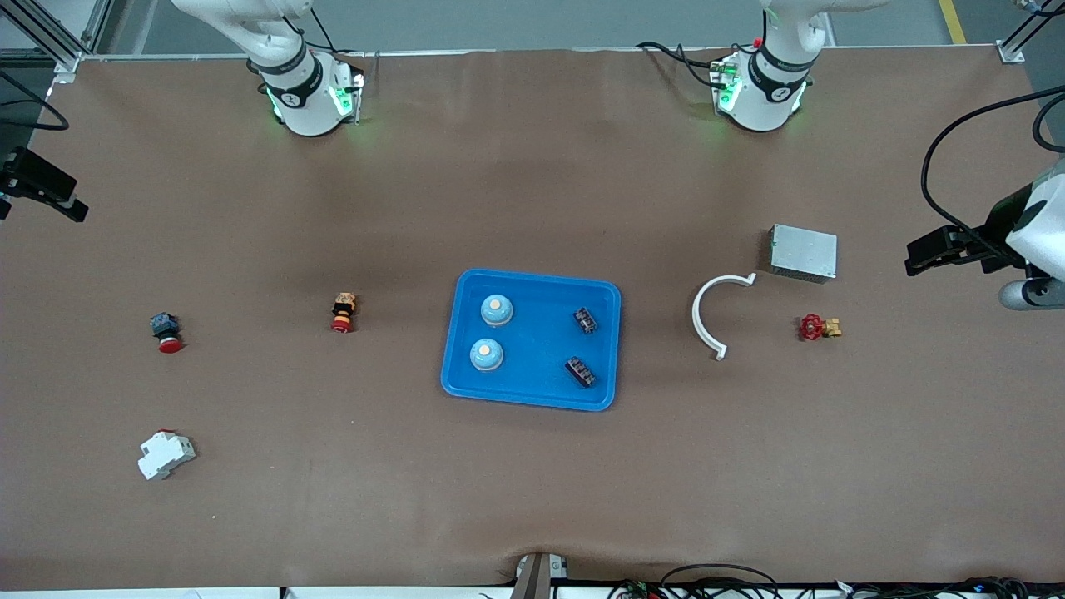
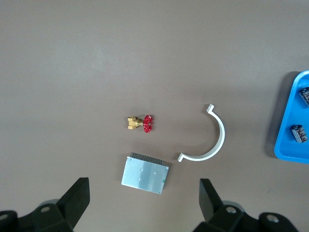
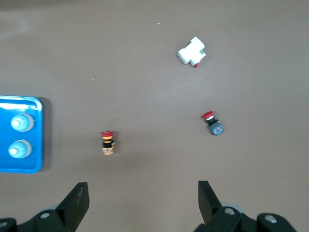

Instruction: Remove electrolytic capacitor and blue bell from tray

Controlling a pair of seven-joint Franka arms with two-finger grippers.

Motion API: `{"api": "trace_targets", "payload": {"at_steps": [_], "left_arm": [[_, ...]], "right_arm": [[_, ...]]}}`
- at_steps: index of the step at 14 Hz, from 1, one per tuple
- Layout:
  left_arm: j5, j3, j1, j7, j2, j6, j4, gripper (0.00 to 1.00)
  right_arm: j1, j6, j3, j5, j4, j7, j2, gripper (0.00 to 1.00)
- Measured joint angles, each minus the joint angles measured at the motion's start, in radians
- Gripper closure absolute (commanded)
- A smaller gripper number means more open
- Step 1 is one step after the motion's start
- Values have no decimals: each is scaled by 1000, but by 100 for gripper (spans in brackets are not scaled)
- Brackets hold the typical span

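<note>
Two bells (image 1: 497,309) and two capacitors (image 1: 585,319) sit in the blue tray (image 1: 532,401).
Left gripper (image 2: 145,203) and right gripper (image 3: 140,200) hang released, empty, above the bench (image 1: 532,482); no legible markings.

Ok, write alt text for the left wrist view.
The left end effector, fingers open, hangs over brown table above a metal box, a red-handled brass valve and a white curved clip; a blue tray holds two dark components.
</note>
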Motion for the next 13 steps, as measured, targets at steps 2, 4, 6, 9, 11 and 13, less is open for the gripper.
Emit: {"api": "trace_targets", "payload": {"at_steps": [2, 4, 6, 9, 11, 13], "left_arm": [[-3, 1, 0, 0, 0, 0, 0, 0], [-13, 2, 1, 0, 0, 0, 0, 0], [-28, 3, 1, 0, 0, 0, 0, 0], [-32, 2, 0, -4, 0, 0, 0, 0], [-42, -7, -3, -52, -1, 0, 3, 0], [-74, -39, -4, -181, -5, 0, 5, 0]], "right_arm": [[0, 1, 1, -20, 0, -1, 0, 0], [0, 1, 2, -24, 0, -1, 0, 0], [0, 1, 2, -23, 0, -1, 0, 0], [0, 0, 0, 21, -8, 0, 0, 0], [0, 0, -1, 27, -18, 0, 0, 0], [0, 0, -1, 28, -22, 0, 0, 0]]}}
